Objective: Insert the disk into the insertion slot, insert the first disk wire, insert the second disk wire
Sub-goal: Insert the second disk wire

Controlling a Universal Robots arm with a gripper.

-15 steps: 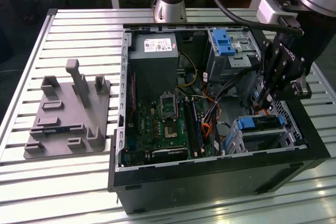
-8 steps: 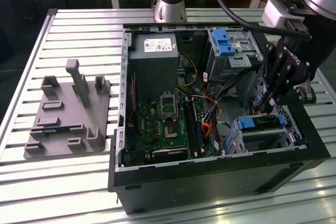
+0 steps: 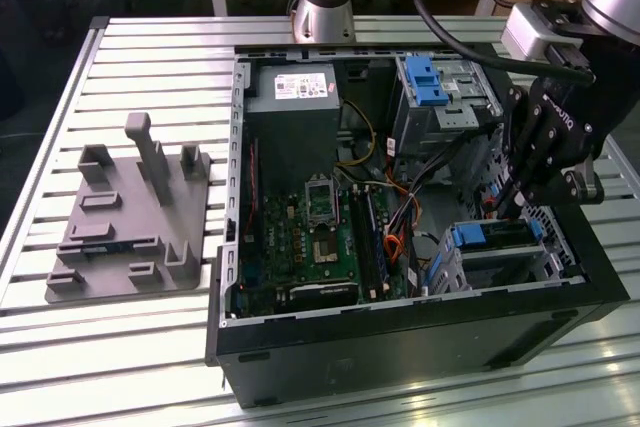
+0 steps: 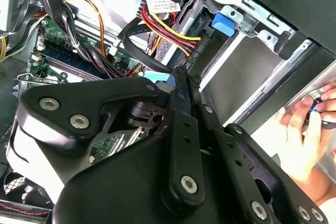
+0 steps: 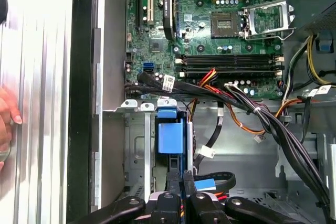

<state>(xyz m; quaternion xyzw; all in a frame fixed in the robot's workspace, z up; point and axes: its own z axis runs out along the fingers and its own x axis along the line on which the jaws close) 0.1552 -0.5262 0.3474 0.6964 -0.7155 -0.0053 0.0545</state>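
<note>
Hanging over the drive cage (image 3: 497,259) at the case's four o'clock corner, the gripper (image 3: 508,209) has its fingers pinched narrow, seemingly to press the seated disk (image 3: 490,237) home.

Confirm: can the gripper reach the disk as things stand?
Probably yes: the gripper hangs just above the disk seated in the insertion slot, the case is open, and the cables lie beside it.

Flat silver-grey hard disk in a bright blue plastic carrier (image 3: 490,236): seated level inside the boxy perforated silver sheet-metal insertion slot (image 3: 447,269), at the open computer case's front corner.
</note>
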